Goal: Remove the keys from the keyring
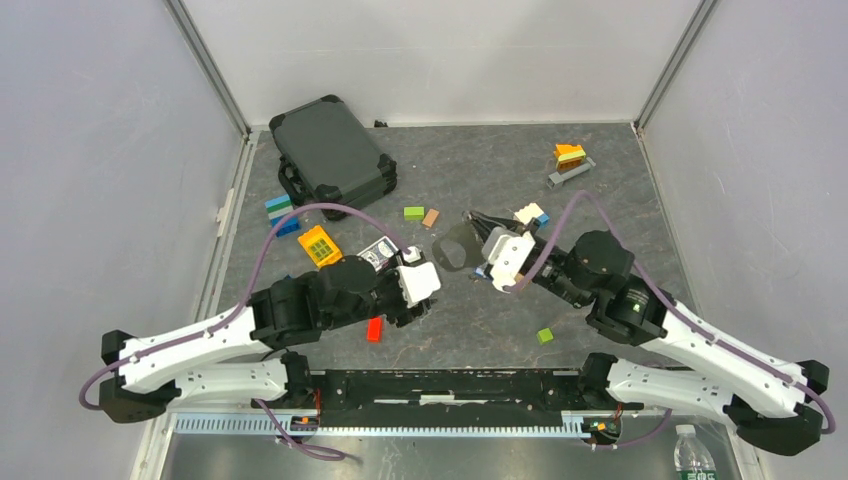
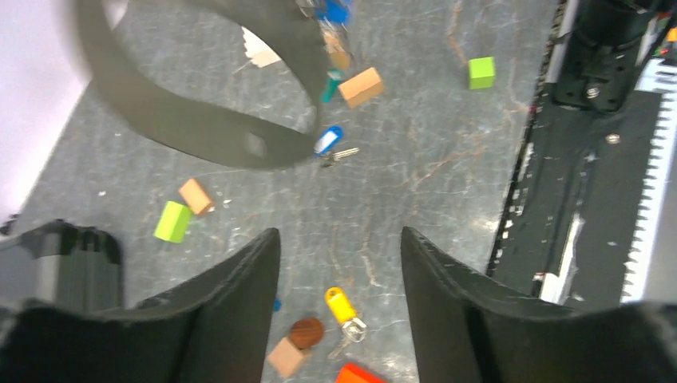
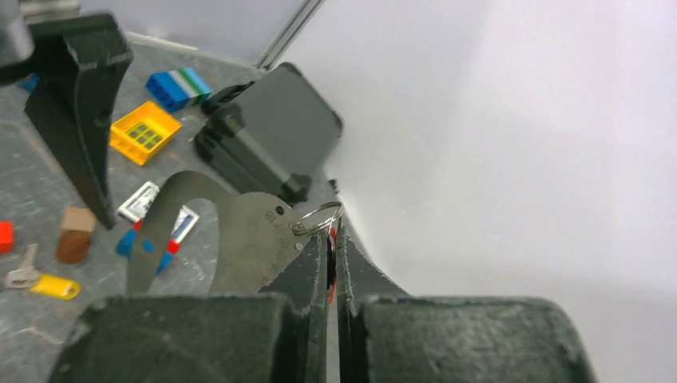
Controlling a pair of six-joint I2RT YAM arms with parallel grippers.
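Observation:
My right gripper [image 1: 482,243] is shut, its fingertips [image 3: 331,239] pinching a red and black key head next to a small wire ring [image 3: 318,217]. The ring hangs on the grey metal keyring [image 3: 239,239], which is held above the table [image 1: 455,245]. In the left wrist view the keyring [image 2: 184,120] crosses the top, with blue [image 2: 334,12] and green [image 2: 330,84] keys lying on the table beyond it. A blue key [image 2: 328,140] and a yellow key [image 2: 343,307] lie loose on the table. My left gripper [image 2: 339,235] is open and empty above the yellow key, left of the keyring [image 1: 425,285].
A black case [image 1: 330,150] sits at the back left. Loose blocks lie about: yellow [image 1: 319,245], red [image 1: 374,328], green [image 1: 545,335], lime [image 1: 413,212], tan [image 1: 431,217], orange at the back right [image 1: 569,154]. A card box [image 3: 152,203] lies near the left arm.

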